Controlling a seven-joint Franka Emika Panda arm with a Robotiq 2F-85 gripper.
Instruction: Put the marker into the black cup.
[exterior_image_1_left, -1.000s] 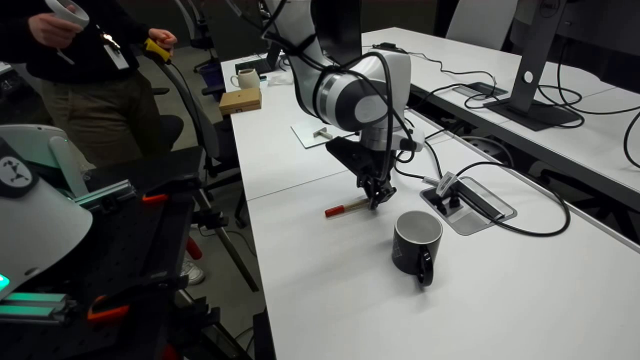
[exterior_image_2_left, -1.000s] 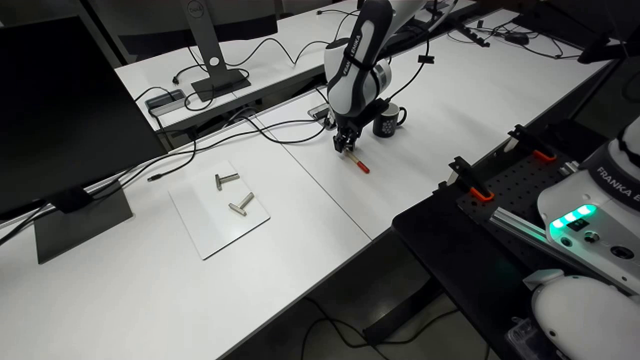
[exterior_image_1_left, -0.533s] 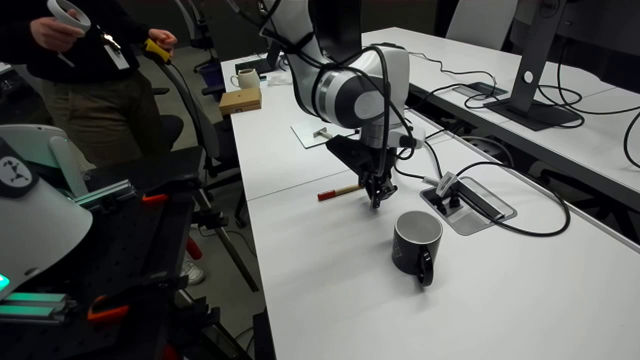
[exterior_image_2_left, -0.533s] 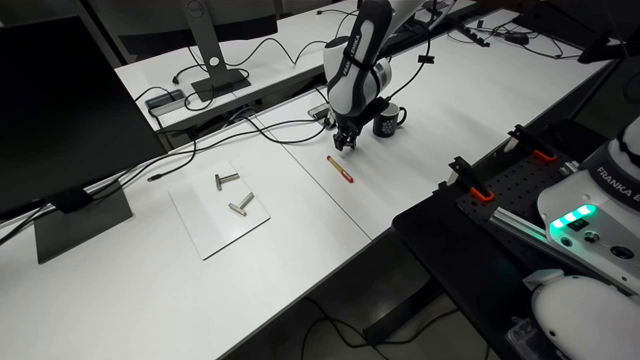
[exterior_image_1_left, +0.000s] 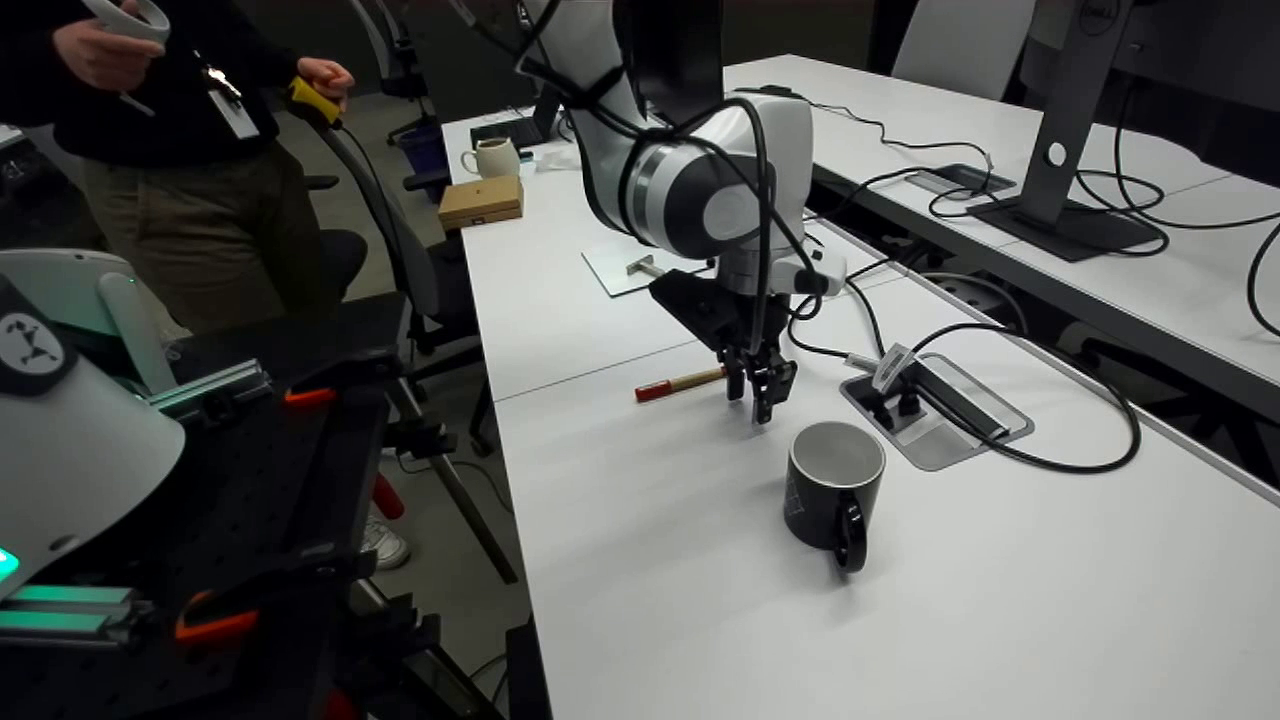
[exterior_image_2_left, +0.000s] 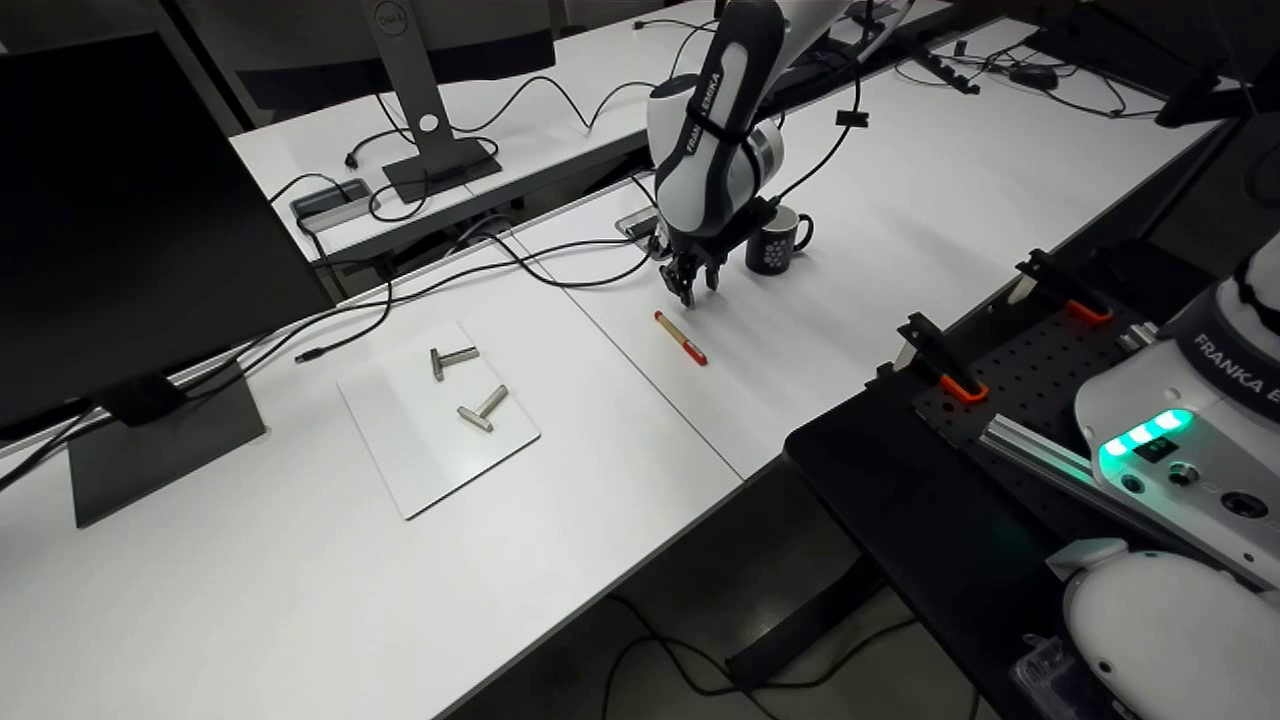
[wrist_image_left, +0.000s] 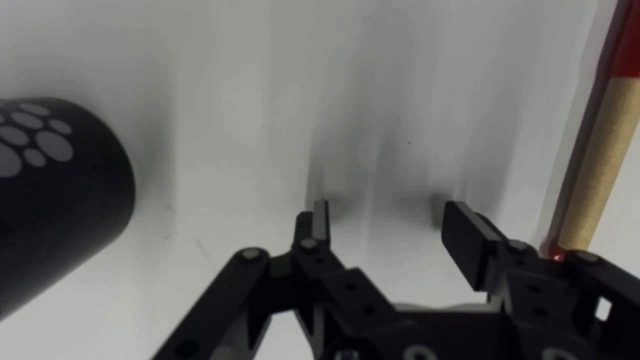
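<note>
Right up close, wrist view, the claw (wrist_image_left: 386, 216) stands parted, surface (wrist_image_left: 240, 140) showing through the gap. Here's the cup (wrist_image_left: 70, 205), running out of frame at left, and flat on the surface the marker (wrist_image_left: 602, 165), cropped at top right, near tip partly lost behind the claw.

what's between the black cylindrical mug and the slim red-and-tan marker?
In the wrist view, the robot's open, empty black jaws sit between the mug and the marker, over white tabletop.
</note>
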